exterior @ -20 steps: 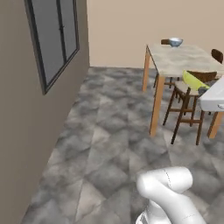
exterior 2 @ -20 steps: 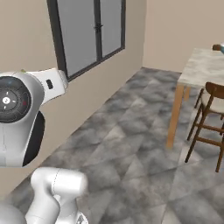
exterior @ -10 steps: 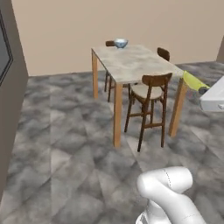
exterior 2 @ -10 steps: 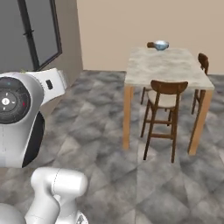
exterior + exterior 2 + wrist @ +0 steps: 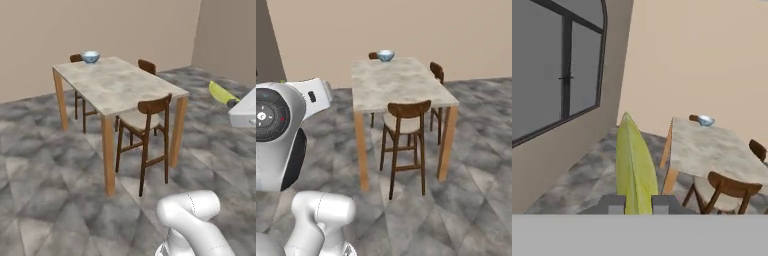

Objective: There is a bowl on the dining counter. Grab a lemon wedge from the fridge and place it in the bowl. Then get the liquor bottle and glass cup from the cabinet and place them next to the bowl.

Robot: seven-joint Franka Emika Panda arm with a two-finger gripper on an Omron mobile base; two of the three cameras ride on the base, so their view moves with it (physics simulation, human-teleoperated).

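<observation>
Left base view: bowl (image 5: 90,57) on dining counter (image 5: 120,85); grey floor (image 5: 45,190).

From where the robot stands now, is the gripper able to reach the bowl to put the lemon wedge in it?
Probably not yet. The bowl sits at the far end of the dining counter, across open floor. The gripper holds the lemon wedge; nothing blocks the way.

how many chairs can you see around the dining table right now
3. One chair at the near short end, one at the far long side, and one behind the bowl at the far end. Others may be hidden.
</observation>
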